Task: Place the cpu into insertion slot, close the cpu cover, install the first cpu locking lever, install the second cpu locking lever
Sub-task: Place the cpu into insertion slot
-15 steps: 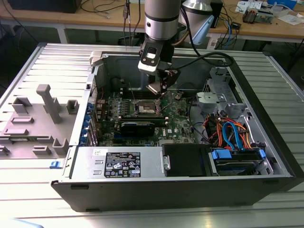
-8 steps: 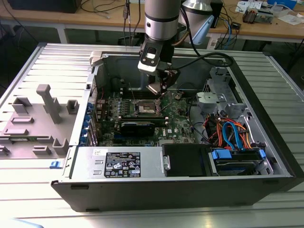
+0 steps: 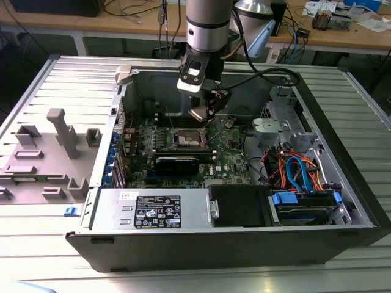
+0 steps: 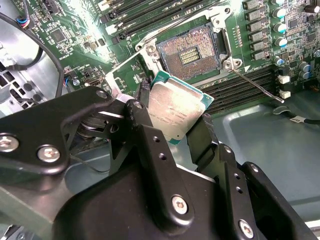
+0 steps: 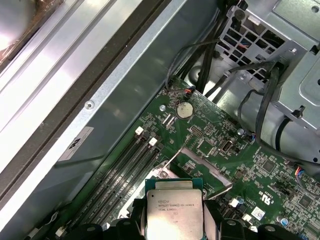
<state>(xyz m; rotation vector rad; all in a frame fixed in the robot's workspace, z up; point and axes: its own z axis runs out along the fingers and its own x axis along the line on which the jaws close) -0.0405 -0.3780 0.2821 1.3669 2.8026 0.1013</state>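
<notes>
1. The gripper (image 3: 204,111), hanging from the arm over the open computer case (image 3: 214,245), is pinching the cpu (image 4: 175,107) between its two black fingers (image 4: 142,100). The fingers are spread narrowly, just to the chip's width, and its silvery lid is showing in both wrist views.
2. The cpu is hovering above the motherboard, near the insertion slot (image 4: 192,50) but apart from it and not yet seated. The slot's dark pin field is lying bare.
3. The cpu cover (image 5: 207,167) is standing raised at the socket's edge. A thin locking lever (image 4: 257,84) is sticking out free across the long black memory slots (image 4: 240,92).
4. Memory slots are crowding the socket on two sides. At the exterior view's right, a metal drive cage (image 3: 278,125) and orange and blue cables (image 3: 299,171) are filling the case.
5. The case is lying on its side on a grey ribbed metal table (image 3: 342,268). Grey fixture blocks (image 3: 61,131) are sitting at the exterior view's left, and a wooden workbench (image 3: 122,27) strewn with wires is running behind.
</notes>
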